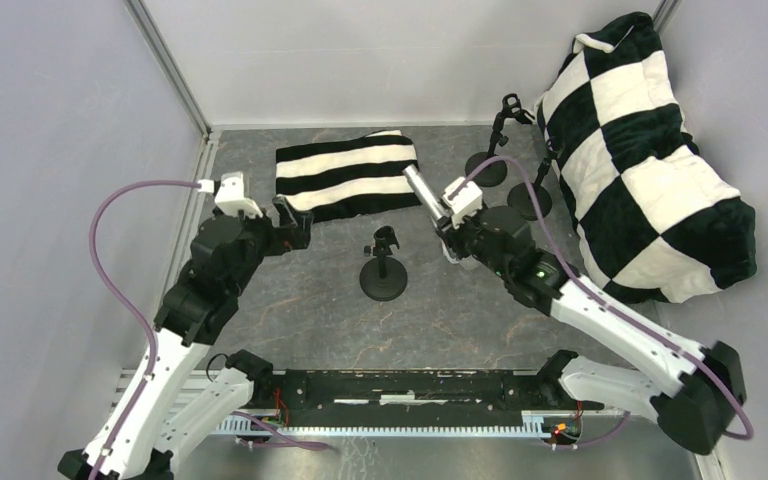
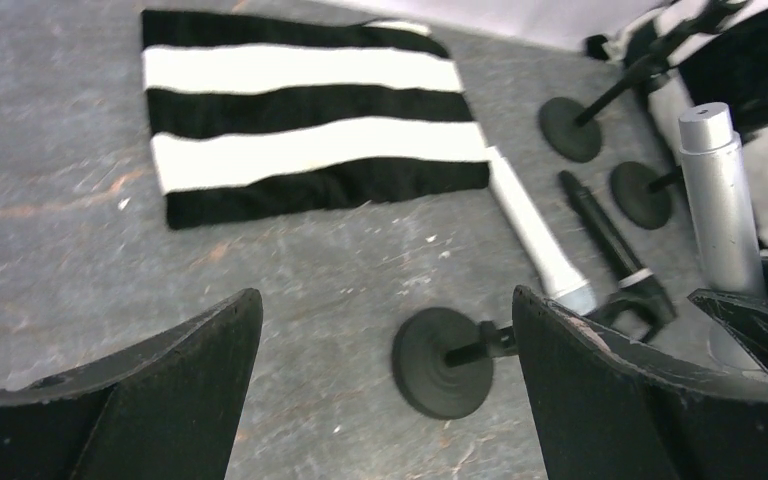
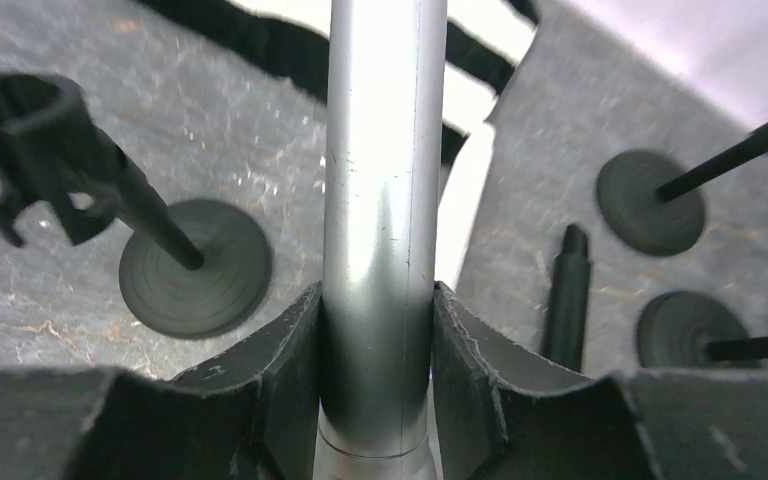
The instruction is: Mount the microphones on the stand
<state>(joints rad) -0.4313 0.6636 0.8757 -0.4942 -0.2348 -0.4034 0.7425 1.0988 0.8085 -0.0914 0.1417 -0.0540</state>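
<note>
Right wrist: silver-grey microphone point(image 3: 375, 150) tight between right gripper point(image 3: 375, 300) fingers point(image 3: 280, 370).

Before cloth point(image 1: 348, 175), stand point(image 1: 383, 265); cushion point(image 1: 650, 160) right

Microphones: three, namely a silver-grey microphone point(image 2: 721, 205), a white microphone point(image 2: 535, 232) and a black microphone point(image 2: 605, 232)
Stands: three, namely a near stand point(image 1: 384, 272), a far left stand point(image 1: 487, 167) and a far right stand point(image 1: 530, 200)
Striped cloth point(image 1: 348, 175): one
Checkered cushion point(image 1: 650, 165): one
</note>
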